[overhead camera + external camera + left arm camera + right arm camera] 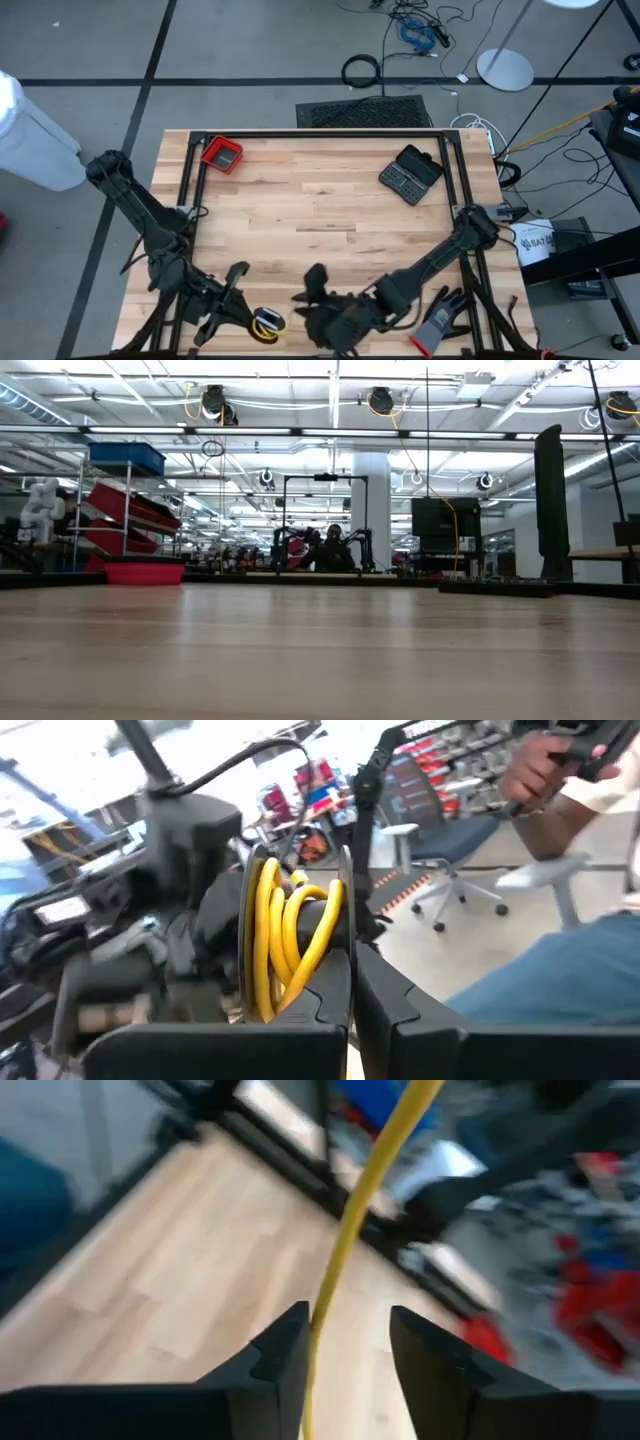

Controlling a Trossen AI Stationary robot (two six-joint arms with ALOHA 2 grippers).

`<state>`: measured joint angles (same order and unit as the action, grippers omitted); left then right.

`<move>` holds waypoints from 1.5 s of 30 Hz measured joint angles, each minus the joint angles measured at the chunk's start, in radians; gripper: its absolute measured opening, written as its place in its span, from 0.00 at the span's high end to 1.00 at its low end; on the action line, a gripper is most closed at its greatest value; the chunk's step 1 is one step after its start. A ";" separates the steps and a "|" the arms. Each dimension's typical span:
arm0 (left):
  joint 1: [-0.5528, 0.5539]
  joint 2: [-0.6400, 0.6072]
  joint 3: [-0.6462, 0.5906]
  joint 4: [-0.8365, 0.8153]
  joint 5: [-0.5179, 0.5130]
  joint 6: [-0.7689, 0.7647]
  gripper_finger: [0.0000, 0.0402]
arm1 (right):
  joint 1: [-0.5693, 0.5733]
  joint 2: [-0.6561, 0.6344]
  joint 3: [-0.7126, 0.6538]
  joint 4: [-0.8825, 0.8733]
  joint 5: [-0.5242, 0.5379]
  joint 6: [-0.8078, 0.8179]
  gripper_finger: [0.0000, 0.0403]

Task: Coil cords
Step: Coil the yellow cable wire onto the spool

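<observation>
The left gripper [350,990] is clenched on a coil of yellow cord [285,935] (it is wound on a black reel) at the table's [320,200] near edge. Just beside it, the right gripper [345,1345] stands parted, a loose yellow strand running up between its fingers [275,1365]. A grey-black glove [440,318] lies to the right of the right gripper, beyond its wrist.

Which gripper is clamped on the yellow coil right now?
The left gripper: it is shut on the yellow cord loops. The right gripper stands open, a yellow strand passing loose between its fingers.
</observation>
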<state>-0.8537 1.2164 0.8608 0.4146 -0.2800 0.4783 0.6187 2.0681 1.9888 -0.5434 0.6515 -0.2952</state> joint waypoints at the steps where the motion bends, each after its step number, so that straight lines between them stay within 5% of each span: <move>1: -0.003 -0.004 0.000 0.003 -0.015 -0.001 0.99 | 0.012 -0.010 0.000 -0.002 0.052 -0.002 0.67; 5: -0.010 -0.008 0.000 0.035 -0.037 -0.005 0.99 | 0.064 -0.028 0.000 0.030 0.160 -0.092 0.64; 12: -0.023 -0.009 0.000 0.064 -0.047 -0.003 0.99 | 0.110 -0.028 0.000 0.105 0.183 -0.271 0.66; 19: -0.046 -0.009 0.000 -0.039 -0.144 0.269 0.99 | 0.101 -0.028 0.000 0.121 0.183 -0.163 0.70; 24: -0.042 -0.009 0.000 -0.106 -0.278 0.310 0.99 | 0.076 -0.028 0.000 0.122 0.184 -0.052 0.71; 33: -0.042 -0.009 0.000 -0.160 -0.394 0.576 0.99 | 0.031 -0.029 0.001 0.112 0.185 -0.140 0.71; 45: -0.017 -0.009 0.000 -0.165 -0.376 0.496 0.99 | 0.024 -0.034 0.002 -0.071 0.256 -0.062 0.71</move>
<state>-0.8707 1.2076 0.8608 0.2495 -0.6561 0.9738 0.6430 2.0336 1.9907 -0.6146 0.9070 -0.3570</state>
